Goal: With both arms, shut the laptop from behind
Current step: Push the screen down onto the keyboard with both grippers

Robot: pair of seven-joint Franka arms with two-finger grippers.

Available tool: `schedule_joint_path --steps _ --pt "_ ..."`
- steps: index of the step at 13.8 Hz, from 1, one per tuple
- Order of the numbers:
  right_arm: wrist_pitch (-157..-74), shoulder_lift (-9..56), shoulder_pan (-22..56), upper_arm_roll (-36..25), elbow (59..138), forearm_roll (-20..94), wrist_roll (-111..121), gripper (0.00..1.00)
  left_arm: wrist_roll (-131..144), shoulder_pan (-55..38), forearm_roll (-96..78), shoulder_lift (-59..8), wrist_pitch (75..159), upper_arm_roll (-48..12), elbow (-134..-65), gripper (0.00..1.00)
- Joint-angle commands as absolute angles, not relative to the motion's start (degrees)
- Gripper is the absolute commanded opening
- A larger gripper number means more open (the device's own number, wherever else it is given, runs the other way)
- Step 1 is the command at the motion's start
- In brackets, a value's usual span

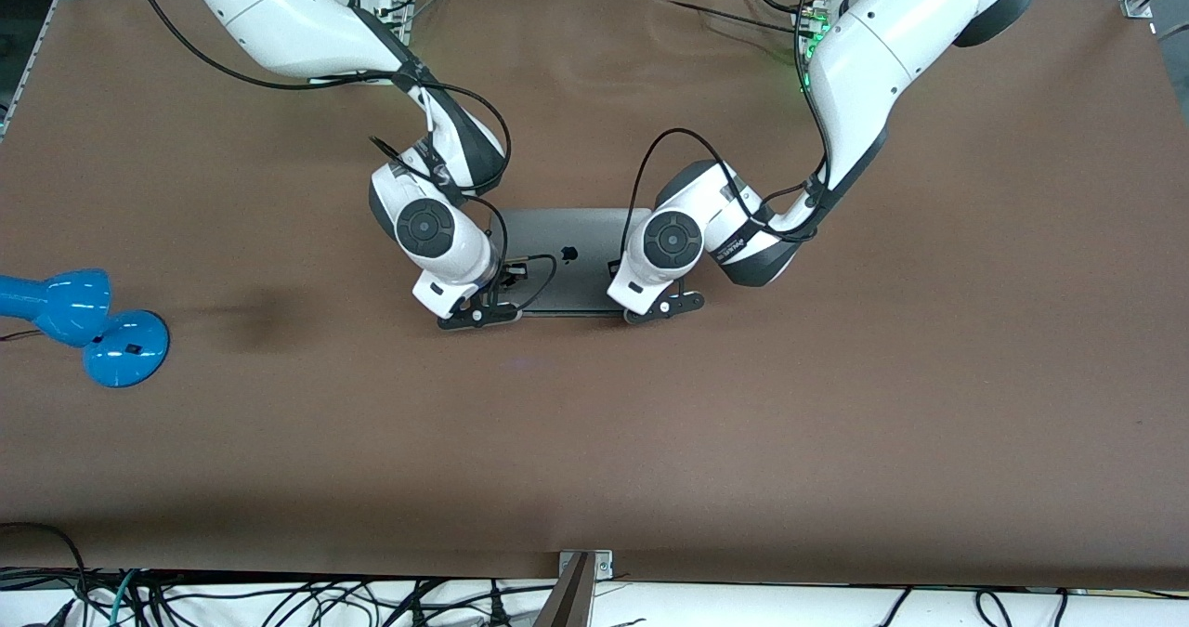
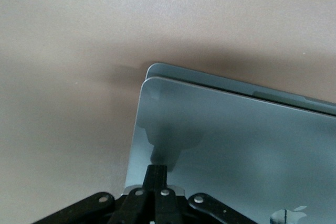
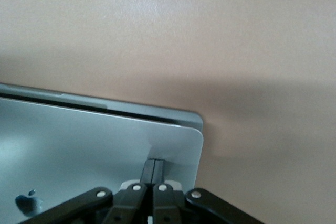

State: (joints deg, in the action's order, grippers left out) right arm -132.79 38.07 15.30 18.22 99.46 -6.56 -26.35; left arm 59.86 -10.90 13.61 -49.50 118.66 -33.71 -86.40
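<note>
The laptop [image 1: 576,257] is sitting mid-table on the brown table [image 1: 836,404], its grey lid almost down; the wrist views are showing a thin dark gap still open between lid [image 2: 236,145] and base. The left gripper [image 1: 661,306] is pressing on the lid corner toward the left arm's end, at the edge nearer the front camera, its fingers [image 2: 156,174] pinched together with nothing between them, tips touching the metal. The right gripper [image 1: 478,315] is doing the same at the corner toward the right arm's end, its fingers [image 3: 153,170] closed tight and resting on the lid [image 3: 94,145]. A blue lamp [image 1: 84,320] is lying at the table edge, well apart, at the right arm's end.
</note>
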Motion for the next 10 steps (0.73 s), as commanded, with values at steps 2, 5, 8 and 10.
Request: schedule_joint_path --steps 2,5,8,10 --pt "-136.92 41.31 15.73 18.46 97.38 -8.44 -26.02 0.00 60.56 -11.69 17.40 -52.29 120.32 -33.40 -84.37 0.00" --pt "-137.20 41.40 15.56 18.46 97.21 -8.35 -25.75 0.00 60.56 -11.69 17.58 -52.82 121.46 -32.87 -84.37 0.00" --pt "-134.05 39.91 15.03 18.55 94.75 -7.47 -25.57 0.47 60.47 -11.69 17.58 -52.82 121.46 -32.70 -84.37 0.00" --pt "-132.02 36.85 14.15 18.37 95.01 -7.38 -25.84 1.00 60.64 -11.43 17.23 -52.21 121.38 -32.78 -84.29 0.54"
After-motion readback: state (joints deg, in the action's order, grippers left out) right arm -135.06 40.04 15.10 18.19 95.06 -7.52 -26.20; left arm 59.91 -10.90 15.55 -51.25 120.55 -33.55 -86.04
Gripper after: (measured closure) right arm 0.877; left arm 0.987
